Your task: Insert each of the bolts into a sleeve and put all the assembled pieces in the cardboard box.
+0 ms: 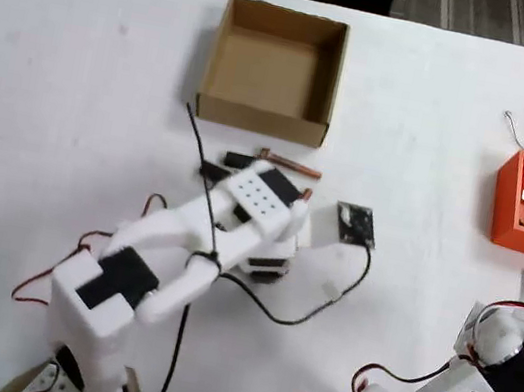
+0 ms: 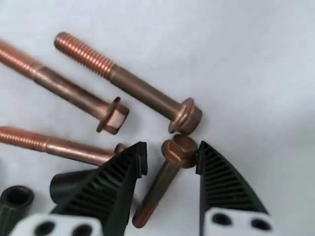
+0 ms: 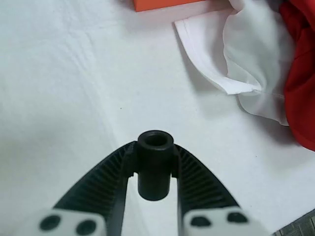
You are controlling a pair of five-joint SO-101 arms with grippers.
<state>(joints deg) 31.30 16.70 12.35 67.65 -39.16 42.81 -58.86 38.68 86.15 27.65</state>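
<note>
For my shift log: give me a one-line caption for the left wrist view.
Left claw open astride the head of one copper bolt, three more bolts lying beside it.

The first bolt [image 2: 162, 182] lies on the table [image 2: 256, 59] between the left claw's [image 2: 172, 147] parted fingers, with its head at their tips and its shank running back toward the wrist. Just beyond the tips lies the second bolt [image 2: 128, 83], head almost touching the first's. The third bolt [image 2: 64, 88] and fourth bolt [image 2: 49, 145] lie outside one finger, and a loose sleeve [image 2: 15, 201] sits near that finger's base. The cardboard box [image 1: 274, 71] stands ahead of this claw. The right claw [image 3: 154, 150] pinches the gripped sleeve [image 3: 155, 172] between its tips. A cloth [image 3: 236, 54] and a bin [image 3: 162, 4] lie beyond it.
</note>
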